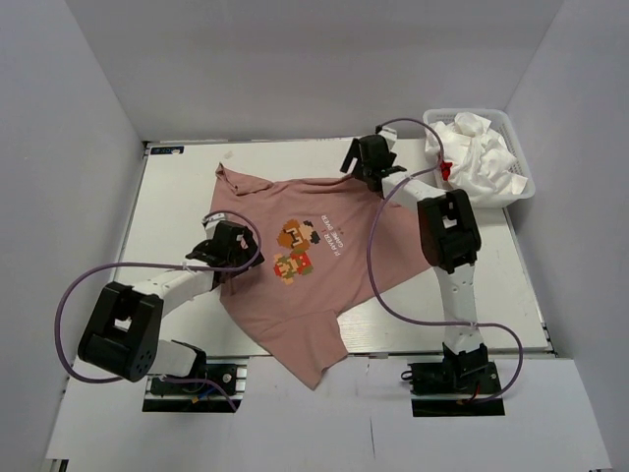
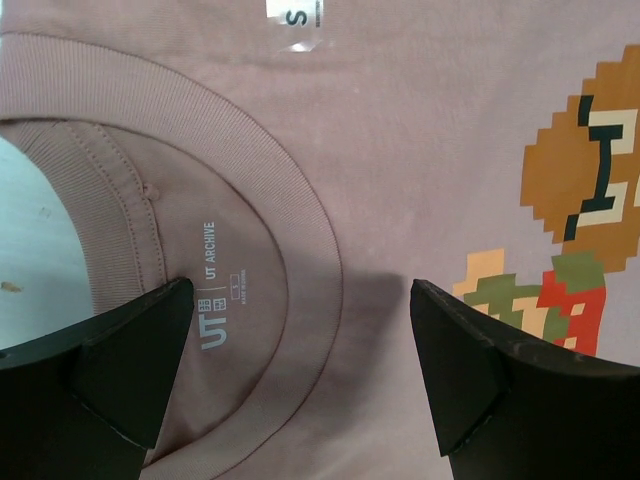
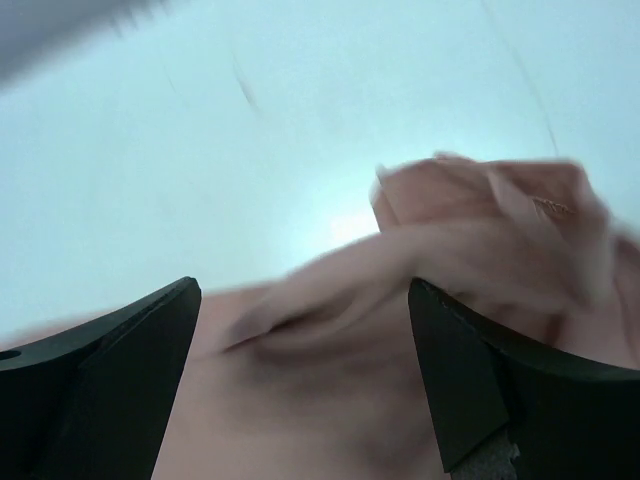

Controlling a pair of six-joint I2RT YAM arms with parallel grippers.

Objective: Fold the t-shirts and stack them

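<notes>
The dusty-pink t-shirt (image 1: 324, 285) lies spread on the white table, pixel print (image 1: 293, 251) facing up, one sleeve hanging over the near edge. My left gripper (image 1: 228, 246) hovers open over its collar (image 2: 250, 190), with the neck label and the print (image 2: 590, 190) in view between the fingers (image 2: 130, 360). My right gripper (image 1: 366, 162) is open at the shirt's far right corner, above a bunched fold of pink cloth (image 3: 450, 230); that view is blurred. The plain white t-shirts (image 1: 482, 157), one showing a red patch (image 1: 447, 170), are piled in the basket.
The white lattice basket (image 1: 513, 126) stands at the table's back right corner. Bare table (image 1: 177, 197) shows to the left of the shirt and also at the right (image 1: 501, 285). Grey walls enclose the table on three sides. Purple cables loop beside both arms.
</notes>
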